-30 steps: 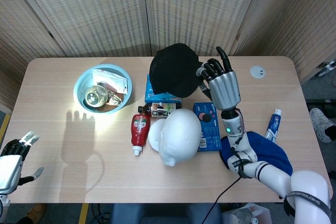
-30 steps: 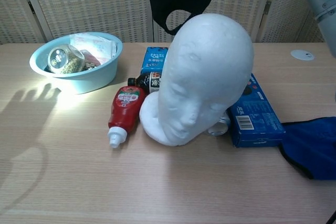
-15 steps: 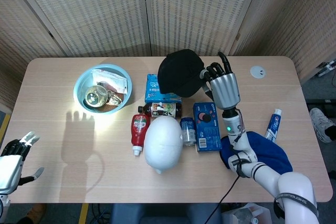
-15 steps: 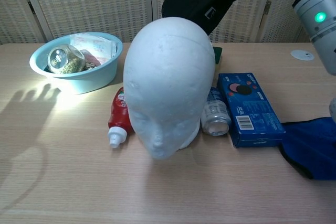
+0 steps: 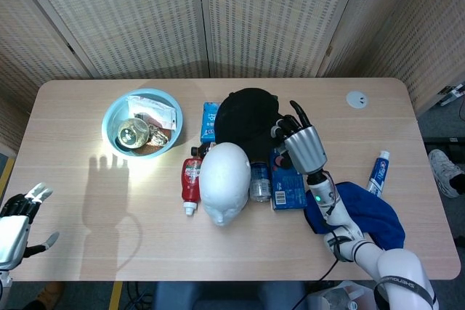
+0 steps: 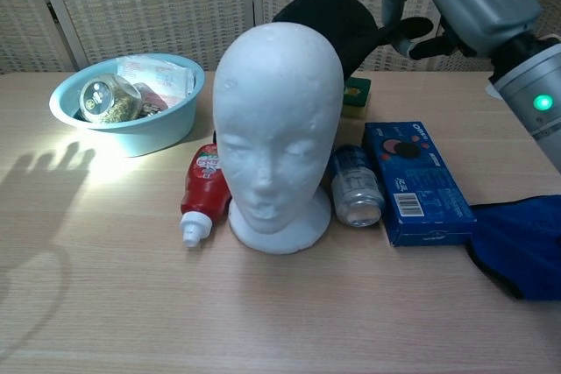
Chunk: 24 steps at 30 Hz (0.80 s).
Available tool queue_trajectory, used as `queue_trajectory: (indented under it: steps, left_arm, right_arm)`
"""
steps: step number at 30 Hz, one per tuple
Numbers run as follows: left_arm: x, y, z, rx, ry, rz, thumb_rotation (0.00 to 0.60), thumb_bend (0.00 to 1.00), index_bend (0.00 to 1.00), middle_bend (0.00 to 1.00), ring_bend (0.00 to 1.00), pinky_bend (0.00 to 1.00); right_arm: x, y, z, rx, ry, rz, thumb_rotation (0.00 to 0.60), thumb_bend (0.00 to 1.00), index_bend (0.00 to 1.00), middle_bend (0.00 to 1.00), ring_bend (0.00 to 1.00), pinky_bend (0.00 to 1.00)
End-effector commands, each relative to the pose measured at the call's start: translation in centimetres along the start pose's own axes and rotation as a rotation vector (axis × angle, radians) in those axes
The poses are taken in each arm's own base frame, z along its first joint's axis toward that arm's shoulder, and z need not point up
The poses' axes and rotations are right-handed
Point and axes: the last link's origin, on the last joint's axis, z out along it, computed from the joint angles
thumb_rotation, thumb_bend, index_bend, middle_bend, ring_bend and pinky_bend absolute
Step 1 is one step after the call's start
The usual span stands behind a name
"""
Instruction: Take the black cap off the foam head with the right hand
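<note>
The white foam head point(image 5: 225, 181) point(image 6: 279, 137) stands upright and bare at the middle of the table, facing the near edge. The black cap point(image 5: 245, 117) point(image 6: 337, 22) hangs just behind it and to the right, off the head. My right hand point(image 5: 299, 144) point(image 6: 459, 2) grips the cap by its right edge, fingers curled onto the fabric. My left hand point(image 5: 16, 224) shows only in the head view, at the lower left over the table's left edge, fingers spread and holding nothing.
A light blue bowl point(image 5: 116, 134) point(image 6: 70, 116) of small items sits at the left. Around the head lie a red ketchup bottle point(image 6: 203, 183), a can point(image 6: 353, 194) and a blue box point(image 6: 419, 183). A blue cloth point(image 6: 519, 247) is at the right, and a toothpaste tube point(image 5: 378, 170) beyond it.
The foam head, tipped forward before, has rocked back upright. My right hand has lowered and drawn nearer with the black cap.
</note>
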Motion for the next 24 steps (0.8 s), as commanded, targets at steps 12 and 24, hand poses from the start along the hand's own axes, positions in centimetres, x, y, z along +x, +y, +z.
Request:
queue_trajectory:
  steps: [12,24]
  left_arm:
    - [-0.2,0.2,0.0,-0.005,-0.004,-0.002,0.600,0.17,0.16,0.09,0.13,0.08]
    - [-0.2,0.4,0.0,-0.008,-0.007,0.002,0.600,0.17,0.16,0.09,0.13,0.08]
  right_arm:
    - [0.4,2.8,-4.6,-0.016,-0.157,-0.011,0.600,0.40,0.83,0.48,0.34,0.15]
    - [1.4,3.8,-6.0,-0.037,-0.267,-0.077,0.600,0.00,0.20,0.22,0.08,0.10]
